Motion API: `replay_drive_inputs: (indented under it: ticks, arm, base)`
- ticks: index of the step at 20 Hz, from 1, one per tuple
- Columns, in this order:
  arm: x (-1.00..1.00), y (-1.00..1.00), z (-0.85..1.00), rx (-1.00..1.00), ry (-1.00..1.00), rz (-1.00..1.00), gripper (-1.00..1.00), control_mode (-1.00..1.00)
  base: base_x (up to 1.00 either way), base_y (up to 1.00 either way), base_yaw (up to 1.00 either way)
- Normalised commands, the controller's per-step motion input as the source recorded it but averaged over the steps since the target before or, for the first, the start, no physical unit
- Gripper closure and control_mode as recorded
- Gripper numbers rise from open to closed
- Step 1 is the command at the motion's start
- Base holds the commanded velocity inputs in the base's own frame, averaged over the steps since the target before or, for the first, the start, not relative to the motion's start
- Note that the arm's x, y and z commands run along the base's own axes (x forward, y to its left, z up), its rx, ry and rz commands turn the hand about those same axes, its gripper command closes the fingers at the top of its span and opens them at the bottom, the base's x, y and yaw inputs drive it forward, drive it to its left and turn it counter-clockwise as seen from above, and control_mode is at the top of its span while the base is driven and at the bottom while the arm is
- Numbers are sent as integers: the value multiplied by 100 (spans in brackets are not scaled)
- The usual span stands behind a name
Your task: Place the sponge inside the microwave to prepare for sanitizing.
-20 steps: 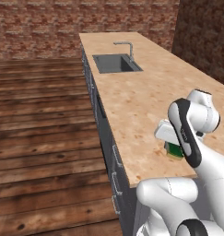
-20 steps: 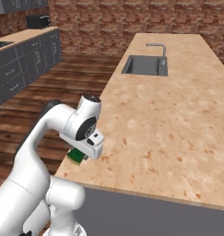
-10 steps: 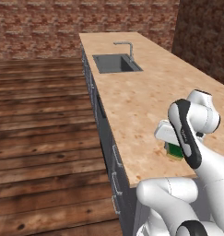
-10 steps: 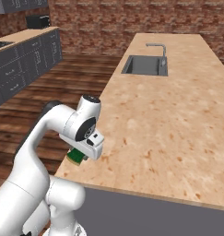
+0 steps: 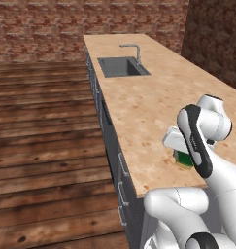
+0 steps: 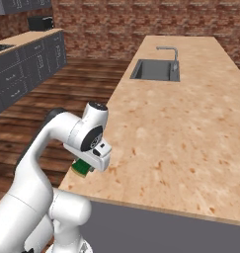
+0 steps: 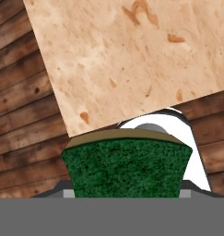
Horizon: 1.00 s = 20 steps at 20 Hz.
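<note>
Sponge, small rectangular block with dark green top and thin yellowish layer (image 7: pixel 127 166), pinched crosswise in two-finger gripper (image 6: pixel 87 167), long axis running across the jaws. Carried clear of speckled tan stone countertop (image 6: pixel 180 128), at its near corner, just over the edge toward brown plank floor (image 5: pixel 42 136). Farther along: grey steel sink with tap (image 5: pixel 122 65). Far left in right base view: dark cabinet run bearing small dark appliance (image 6: pixel 41 22), identity uncertain. Judged: coming move turns on carrying load away from this counter.

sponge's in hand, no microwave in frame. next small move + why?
Probably keep the gripper shut on the sponge and turn the base away from the counter. The sponge sits raised off the counter near its corner, and the sink end offers no microwave.
</note>
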Motion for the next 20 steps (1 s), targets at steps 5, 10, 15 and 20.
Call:
replay_drive_inputs:
  ticks: [5,10,15,20]
  arm:
    - [0,0,0,0,0,0,100,100]
    - [0,0,0,0,0,0,100,100]
    - [0,0,0,0,0,0,100,100]
    - [0,0,0,0,0,0,100,100]
  base:
    - [0,0,0]
    - [-11,-2,0]
    - [-52,-5,0]
    - [-50,1,0]
